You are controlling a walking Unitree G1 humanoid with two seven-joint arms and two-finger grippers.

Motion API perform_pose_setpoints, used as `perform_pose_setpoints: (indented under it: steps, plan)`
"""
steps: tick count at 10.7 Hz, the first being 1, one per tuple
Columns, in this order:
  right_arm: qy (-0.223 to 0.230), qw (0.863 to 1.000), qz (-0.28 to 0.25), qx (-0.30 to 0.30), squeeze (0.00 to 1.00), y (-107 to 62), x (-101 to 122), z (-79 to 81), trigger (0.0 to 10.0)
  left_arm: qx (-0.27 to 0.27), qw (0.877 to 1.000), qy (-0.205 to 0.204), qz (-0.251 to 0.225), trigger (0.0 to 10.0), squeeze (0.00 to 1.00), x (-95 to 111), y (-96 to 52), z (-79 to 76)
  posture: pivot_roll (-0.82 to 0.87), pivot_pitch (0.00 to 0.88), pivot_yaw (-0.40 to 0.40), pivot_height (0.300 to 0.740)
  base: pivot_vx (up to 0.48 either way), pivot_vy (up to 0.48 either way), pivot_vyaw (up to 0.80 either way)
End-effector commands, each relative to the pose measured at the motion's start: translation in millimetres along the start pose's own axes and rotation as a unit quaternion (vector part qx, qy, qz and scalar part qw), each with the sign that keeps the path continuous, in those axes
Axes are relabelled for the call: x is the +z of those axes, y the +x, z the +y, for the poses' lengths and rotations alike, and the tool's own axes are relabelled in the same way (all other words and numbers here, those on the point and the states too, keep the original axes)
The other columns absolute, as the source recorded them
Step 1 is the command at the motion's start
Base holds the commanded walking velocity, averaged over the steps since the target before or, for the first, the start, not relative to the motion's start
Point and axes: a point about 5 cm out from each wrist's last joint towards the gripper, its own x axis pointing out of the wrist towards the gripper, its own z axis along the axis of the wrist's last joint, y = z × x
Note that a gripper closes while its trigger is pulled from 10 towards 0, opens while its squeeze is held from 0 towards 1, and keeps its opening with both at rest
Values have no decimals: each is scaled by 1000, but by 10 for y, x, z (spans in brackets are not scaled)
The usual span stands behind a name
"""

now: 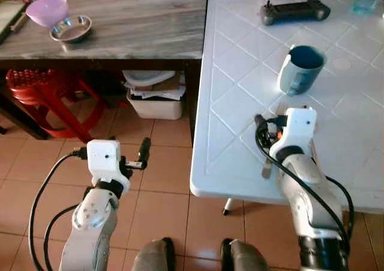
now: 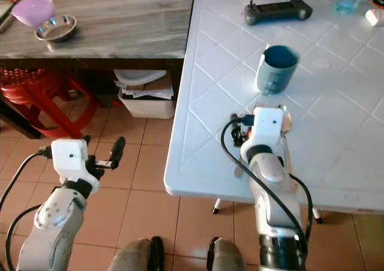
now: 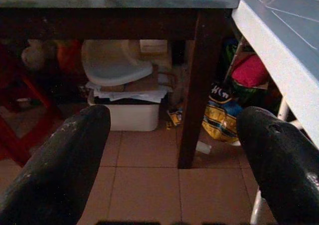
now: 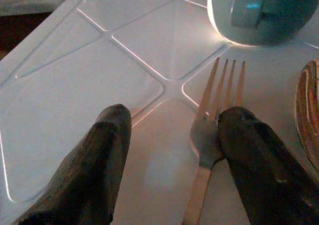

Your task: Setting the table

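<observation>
**Inspector:** Where is the fork [image 4: 215, 120] found?

**Recorder:** It is laid flat on the white table [image 1: 240, 103], tines toward the blue mug [image 1: 302, 68]. The right gripper [image 4: 174, 150] is spread wide about it, one finger touching the fork's neck; nothing is grasped.

**Inspector:** Step in hand?

**Recorder:** Fork placement is judged finished. A clean lift away is called for next. The left gripper [image 3: 174, 150] is held open over the floor.
</observation>
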Motion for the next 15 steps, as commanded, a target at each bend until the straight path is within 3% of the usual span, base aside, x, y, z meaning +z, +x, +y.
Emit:
perform_pose_setpoints:
  steps: [1,3,7,11,13,15]
  plan:
    - [10,999,53,-8,0,-46,-191,3,10000,-3,1000,2,6,10000,0,-8,-22,11,43,207,94,740,0,0,0]
    - [19,997,76,-16,0,-115,-206,37,10000,-14,1000,-3,8,10000,0,-15,-17,-25,39,211,93,740,0,0,0]
    - [20,999,-19,-25,0,-126,140,29,10000,-14,1000,-5,6,10000,0,-3,-7,-24,35,215,89,740,0,0,0]
    - [26,999,-38,-12,0,-306,258,103,10000,-29,999,-13,5,10000,0,4,32,-62,12,216,93,740,0,0,0]
    - [26,1000,-7,-9,0,-342,188,67,10000,-37,999,-16,5,10000,0,-2,55,-83,3,211,91,740,0,0,0]
    - [32,998,51,9,0,-269,1,102,10000,-41,999,-16,5,10000,0,-2,79,-92,3,203,89,740,0,0,0]
